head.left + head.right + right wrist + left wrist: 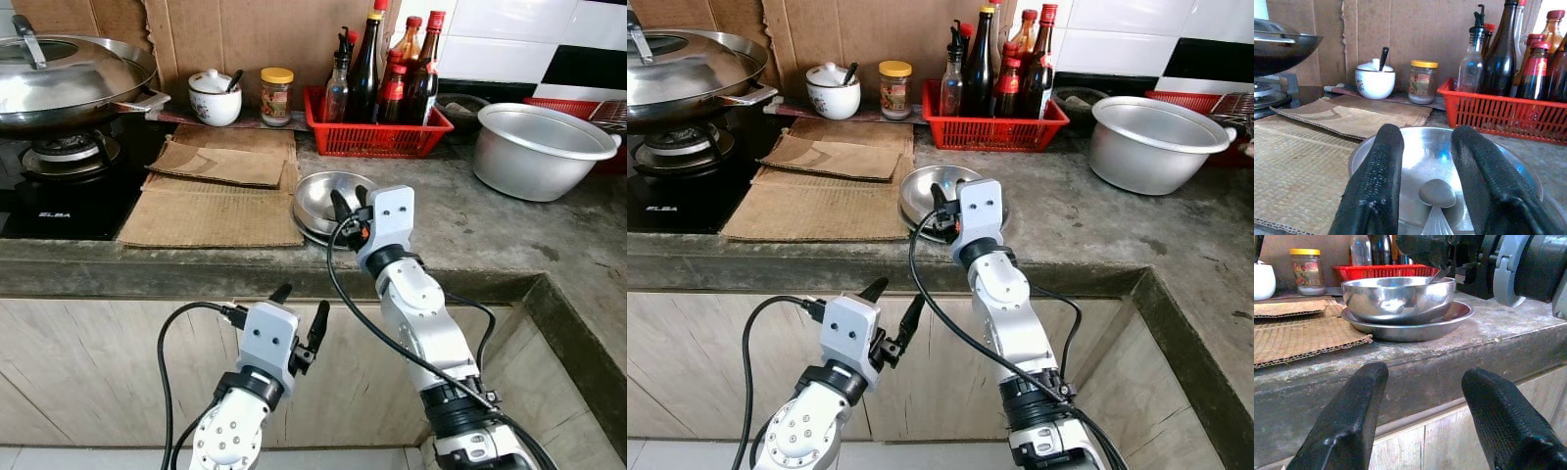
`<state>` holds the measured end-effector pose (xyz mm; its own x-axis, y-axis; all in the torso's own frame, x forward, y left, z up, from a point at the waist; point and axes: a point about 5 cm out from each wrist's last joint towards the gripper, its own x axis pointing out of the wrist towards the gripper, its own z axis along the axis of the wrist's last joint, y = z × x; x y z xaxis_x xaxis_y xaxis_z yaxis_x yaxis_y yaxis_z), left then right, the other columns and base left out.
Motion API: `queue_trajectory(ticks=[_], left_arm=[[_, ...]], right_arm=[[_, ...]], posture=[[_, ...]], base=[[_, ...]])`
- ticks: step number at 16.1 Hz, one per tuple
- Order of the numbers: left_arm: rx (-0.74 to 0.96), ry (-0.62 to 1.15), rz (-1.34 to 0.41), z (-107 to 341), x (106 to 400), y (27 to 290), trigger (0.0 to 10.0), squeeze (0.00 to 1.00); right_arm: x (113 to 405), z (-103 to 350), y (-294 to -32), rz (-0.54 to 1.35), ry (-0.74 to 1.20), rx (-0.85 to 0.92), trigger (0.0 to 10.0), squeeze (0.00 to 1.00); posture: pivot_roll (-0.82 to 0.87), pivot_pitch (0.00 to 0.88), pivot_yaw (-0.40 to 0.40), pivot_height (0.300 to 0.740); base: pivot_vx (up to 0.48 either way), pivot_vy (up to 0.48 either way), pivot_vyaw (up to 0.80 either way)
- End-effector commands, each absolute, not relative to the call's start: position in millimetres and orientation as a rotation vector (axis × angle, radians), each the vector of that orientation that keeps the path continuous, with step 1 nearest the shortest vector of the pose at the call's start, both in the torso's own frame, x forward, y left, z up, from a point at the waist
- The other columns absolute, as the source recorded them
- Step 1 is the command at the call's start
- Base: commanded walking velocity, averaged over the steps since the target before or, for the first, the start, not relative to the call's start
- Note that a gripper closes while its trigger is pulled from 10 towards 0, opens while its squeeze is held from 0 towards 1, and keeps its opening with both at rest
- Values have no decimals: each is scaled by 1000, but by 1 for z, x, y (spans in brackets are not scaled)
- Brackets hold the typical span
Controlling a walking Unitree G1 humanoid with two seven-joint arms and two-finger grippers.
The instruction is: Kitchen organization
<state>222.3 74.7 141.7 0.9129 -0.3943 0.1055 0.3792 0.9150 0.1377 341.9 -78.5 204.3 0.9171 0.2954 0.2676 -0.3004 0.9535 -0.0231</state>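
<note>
Right gripper (349, 202), jaws spread, hovers over the steel bowl (328, 196) (spoon (1437, 193) inside).

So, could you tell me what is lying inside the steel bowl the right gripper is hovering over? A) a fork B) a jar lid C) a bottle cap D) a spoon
D: the right wrist view shows a spoon lying in the steel bowl, between the open fingers of the right gripper, which hangs just above the bowl on the counter.
</note>
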Motion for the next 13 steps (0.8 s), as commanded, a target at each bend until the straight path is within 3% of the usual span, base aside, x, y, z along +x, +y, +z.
queue_trajectory(ticks=[1,4,5,6,7,8,12,13], left_arm=[[110,-138,-397,144,223,73,10000,0],[111,-138,-395,144,222,73,10000,0],[110,-138,-395,144,222,73,10000,0],[108,-138,-396,144,222,73,10000,0],[108,-138,-397,144,222,73,10000,0],[107,-138,-398,144,222,73,10000,0],[108,-139,-398,144,222,73,10000,0],[108,-140,-398,144,222,73,10000,0]], right_arm=[[341,203,-80,307,-266,16,10000,0],[340,194,-80,307,-242,10,10000,0],[339,193,-80,302,-238,13,10000,239],[338,190,-80,301,-229,17,10000,1000],[338,189,-79,306,-225,13,10000,1000],[337,187,-79,308,-222,7,10000,0],[339,185,-80,305,-210,-3,10000,0],[339,183,-80,302,-202,-8,3882,0]], posture=[[104,34,-101,740],[104,37,-104,740],[105,37,-103,740],[105,37,-103,740],[105,37,-103,740],[106,33,-102,740],[107,30,-104,740],[107,30,-104,740]], base=[[0,0,0],[0,0,0],[0,0,0],[0,0,0],[0,0,0],[0,0,0],[0,0,0],[0,0,0]])
